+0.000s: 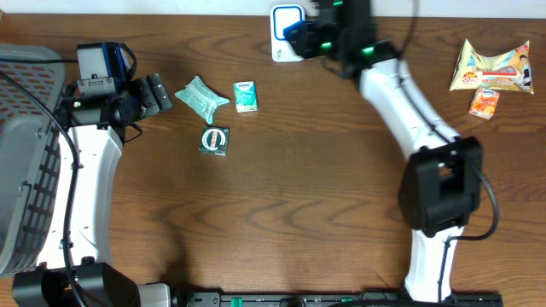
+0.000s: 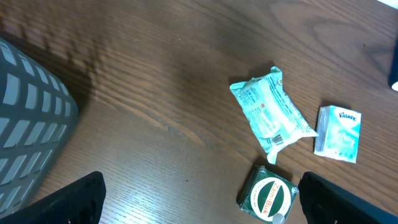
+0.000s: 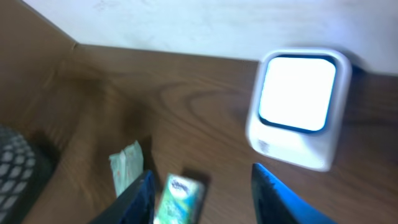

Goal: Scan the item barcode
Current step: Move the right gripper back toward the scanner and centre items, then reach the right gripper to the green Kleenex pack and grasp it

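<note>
Hovering empty by the scanner (image 3: 300,106) at twelve o'clock, the right gripper (image 3: 200,174) has its fingers partly parted. The left gripper (image 2: 202,177) gapes wide, also empty. The tissue pack (image 1: 245,96), wipes packet (image 1: 201,95) and tin (image 1: 214,140) lie at ten o'clock. A grasp covering the barcode would likely spoil the scan.

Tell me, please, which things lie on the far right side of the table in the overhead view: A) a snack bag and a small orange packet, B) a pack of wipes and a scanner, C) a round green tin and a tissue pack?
A: the snack bag lies at the far right edge of the overhead view, with the small orange packet just below it.
</note>
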